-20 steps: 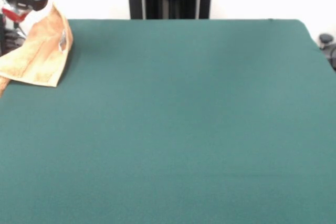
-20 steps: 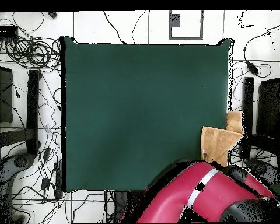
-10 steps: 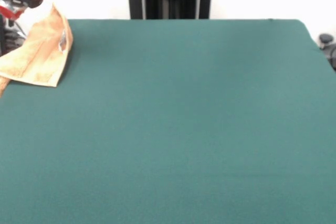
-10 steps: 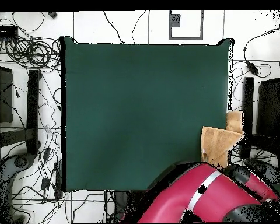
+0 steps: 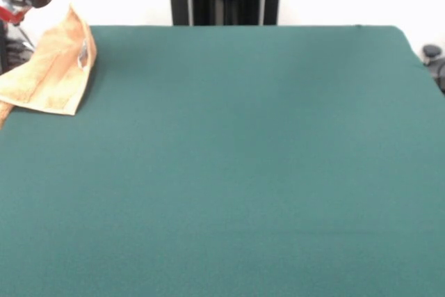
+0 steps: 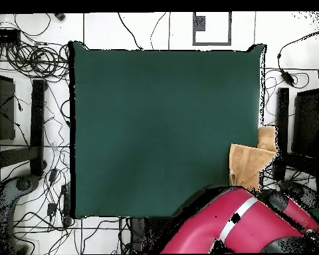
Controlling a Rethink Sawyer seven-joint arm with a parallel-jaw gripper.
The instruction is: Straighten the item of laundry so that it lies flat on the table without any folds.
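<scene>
The item of laundry is a tan-orange towel lying crumpled and folded at the far left corner of the green table. Part of it hangs over the left edge, and a small white tag shows near its top. From overhead the item of laundry sits at the table's right edge, with a flap past the edge. My gripper shows only partly at the top left corner, above and left of the towel and apart from it. The red arm covers it from above.
Cables and dark stands lie on the floor left of the table in the overhead view. A black stand is at its right. A dark object sits beyond the table's far right corner.
The arm has drawn upward and leftward in the front view, showing less of itself. From overhead it has shifted toward the bottom right. The towel has not moved.
</scene>
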